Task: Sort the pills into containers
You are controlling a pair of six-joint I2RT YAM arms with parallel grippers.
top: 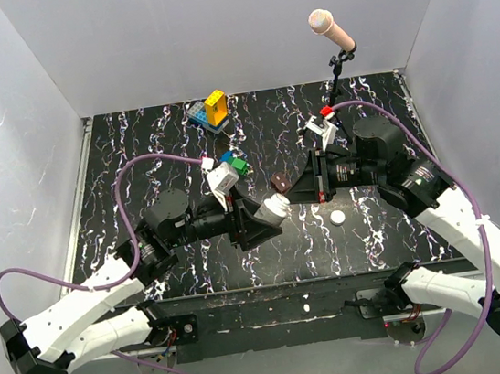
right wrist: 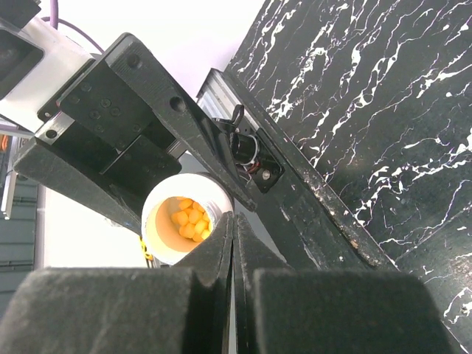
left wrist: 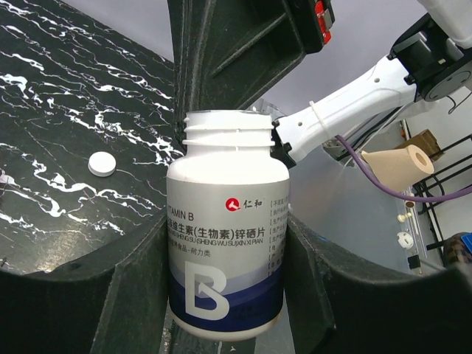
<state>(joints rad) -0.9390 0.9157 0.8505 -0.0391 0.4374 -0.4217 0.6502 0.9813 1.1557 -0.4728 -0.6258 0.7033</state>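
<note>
Left gripper [top: 263,215]: partly closed around a white bottle [left wrist: 227,243], pinching its body from both sides.
Bottle: the cap is off. Its long axis runs outward from the left gripper, nearly level over the counter [top: 134,147]. The open mouth points right, straight at the other arm.
Pills [right wrist: 188,220]: small and yellow, heaped inside the bottle. They show through the mouth from the right wrist view.
Pill box [top: 282,182]: small, brown and rectangular, lying flat on the counter. It is just past the bottle mouth on the far side, close beside the tip of the right gripper. Its compartments are too small to make out.
Right gripper [right wrist: 233,228]: fingers pressed together and holding nothing. The tip sits at the rim of the bottle mouth; whether it touches the rim cannot be told.
White disc [top: 337,217]: round, on the counter, on the near side of the right gripper and apart from it.
Nearer arm: the right gripper is closer to the pill box. The left gripper reaches it only through the bottle it holds.
Key relation: mouth, fingertip and pill box are clustered together. Any pill drawn out would likely need only a short carry toward the far side.
</note>
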